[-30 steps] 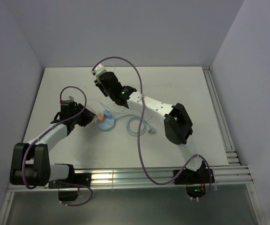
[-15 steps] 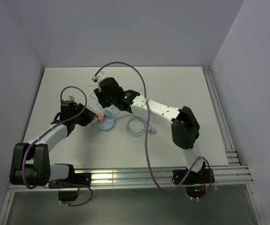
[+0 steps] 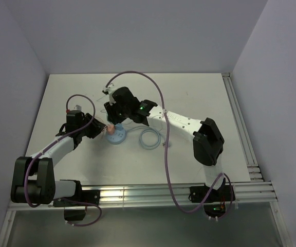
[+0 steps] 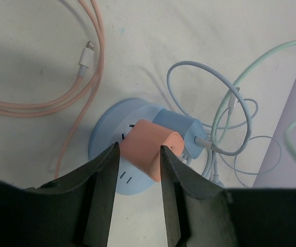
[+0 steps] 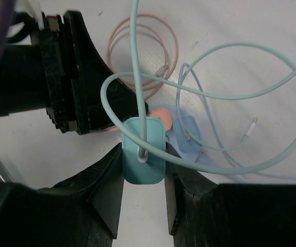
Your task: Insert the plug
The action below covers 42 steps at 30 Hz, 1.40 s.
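right pincer [image 5: 144, 172], teal plug [image 5: 144, 149] nearer hub [image 4: 104, 131]

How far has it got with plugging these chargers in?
Done: the blue plug sits in the round hub. In hand: the left tool is part open just short of the orange plug on the hub, seating unclear; the right tool holds the teal plug above it. Remaining: pushing the teal plug in.

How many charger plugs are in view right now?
3. An orange plug in front of the left gripper at the round blue hub; a blue plug beside it on that hub; a teal plug held in the right gripper above them. None seems hidden.
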Available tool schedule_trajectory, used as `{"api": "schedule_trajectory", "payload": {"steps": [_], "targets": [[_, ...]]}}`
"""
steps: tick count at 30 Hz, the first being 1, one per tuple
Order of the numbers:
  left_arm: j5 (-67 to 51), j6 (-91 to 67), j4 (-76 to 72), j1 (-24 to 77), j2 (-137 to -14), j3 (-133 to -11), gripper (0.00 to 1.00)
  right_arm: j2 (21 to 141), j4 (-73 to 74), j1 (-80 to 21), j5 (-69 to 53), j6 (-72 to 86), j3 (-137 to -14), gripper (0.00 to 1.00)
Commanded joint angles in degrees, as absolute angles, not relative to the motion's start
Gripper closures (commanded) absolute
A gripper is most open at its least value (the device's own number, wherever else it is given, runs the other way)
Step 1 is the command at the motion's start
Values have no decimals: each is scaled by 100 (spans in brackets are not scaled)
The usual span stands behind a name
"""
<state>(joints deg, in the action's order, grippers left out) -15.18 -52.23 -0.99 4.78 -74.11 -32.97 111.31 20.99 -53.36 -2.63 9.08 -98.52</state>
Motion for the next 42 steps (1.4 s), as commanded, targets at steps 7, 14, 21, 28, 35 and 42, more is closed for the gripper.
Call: {"api": "schedule_trajectory", "payload": {"steps": [7, 14, 21, 28, 35, 42], "targets": [[-1547, -5168, -185, 457, -7444, -3375, 57, 10749, 1618, -5396, -536, 1046, -9089, 100], [-1503, -5247, -439, 457, -7444, -3138, 58, 10433, 801, -5607, -229, 923, -8236, 100], [-1441, -5256, -448, 457, -7427, -3120, 58, 10573, 124, -5783, -9, 511, -7884, 100], [-1389, -5256, -413, 457, -7444, -3112, 58, 10925, 194, -5871, 237, 352, -8148, 100], [-1327, -5309, -396, 457, -7418, -3094, 57, 11092, 26, -5889, 167, 132, -8069, 100], [-1354, -5291, -378, 457, -7444, -3103, 57, 11214, -606, -5898, 44, -193, -7892, 100]]}}
